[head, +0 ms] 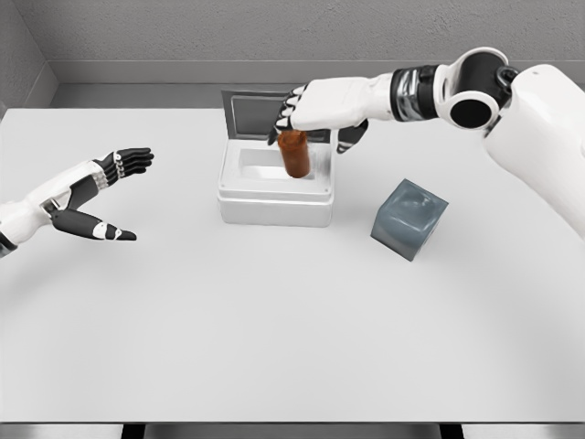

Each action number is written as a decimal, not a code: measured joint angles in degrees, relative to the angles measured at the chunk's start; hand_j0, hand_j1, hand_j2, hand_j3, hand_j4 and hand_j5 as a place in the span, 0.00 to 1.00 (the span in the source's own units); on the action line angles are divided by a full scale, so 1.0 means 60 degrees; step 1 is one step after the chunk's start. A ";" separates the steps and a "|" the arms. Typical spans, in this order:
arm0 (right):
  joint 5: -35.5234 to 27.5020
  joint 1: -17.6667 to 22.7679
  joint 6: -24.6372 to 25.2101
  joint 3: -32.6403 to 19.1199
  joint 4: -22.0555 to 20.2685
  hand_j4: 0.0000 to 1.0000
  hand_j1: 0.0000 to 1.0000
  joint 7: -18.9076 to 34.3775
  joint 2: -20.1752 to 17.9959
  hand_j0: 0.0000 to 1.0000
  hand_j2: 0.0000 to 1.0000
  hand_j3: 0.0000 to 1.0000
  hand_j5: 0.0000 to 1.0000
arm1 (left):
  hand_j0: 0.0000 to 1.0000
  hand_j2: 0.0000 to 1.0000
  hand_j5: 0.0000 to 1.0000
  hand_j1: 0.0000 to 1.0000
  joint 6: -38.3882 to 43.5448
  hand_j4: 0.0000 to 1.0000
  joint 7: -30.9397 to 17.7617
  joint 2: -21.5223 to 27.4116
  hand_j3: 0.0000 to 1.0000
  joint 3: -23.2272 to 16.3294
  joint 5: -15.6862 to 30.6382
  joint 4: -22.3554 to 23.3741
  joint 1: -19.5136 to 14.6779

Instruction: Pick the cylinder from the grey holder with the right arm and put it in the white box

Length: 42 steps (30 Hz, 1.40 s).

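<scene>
An orange-brown cylinder (294,154) is slightly tilted, its lower end at the cavity of the white box (274,203), whose grey lid (253,112) is tipped open at the back. My right hand (311,117) is directly above the cylinder's top, fingers curled downward around its upper end; whether they touch it is unclear. The grey holder (409,219), a translucent grey cube, sits to the right of the box and holds nothing visible. My left hand (102,197) rests at the left over the table, fingers spread, holding nothing.
The white table (274,338) spans the view, with a grey wall behind it. The box stands at the centre back, the holder a hand's width to its right. My right arm reaches in from the upper right.
</scene>
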 measured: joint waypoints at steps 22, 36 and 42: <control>-0.1157 0.1069 -0.0003 -0.3965 -0.1131 1.00 1.00 0.0003 -0.2587 1.00 1.00 1.00 1.00 | 1.00 1.00 1.00 1.00 0.0000 1.00 -0.0022 -0.0009 1.00 0.0001 0.0000 0.0000 0.0000; -0.1163 0.1508 -0.0002 -0.3705 -0.1117 1.00 1.00 0.0003 -0.2652 1.00 1.00 1.00 1.00 | 1.00 1.00 1.00 1.00 0.0003 1.00 -0.0015 -0.0173 1.00 0.0006 0.0042 0.0021 -0.0628; -0.1135 0.2007 -0.0006 -0.3167 -0.1035 1.00 1.00 0.0004 -0.3341 1.00 1.00 1.00 1.00 | 1.00 1.00 1.00 1.00 0.1270 1.00 -0.0022 -0.1533 1.00 0.0032 -0.0097 0.0755 -0.2124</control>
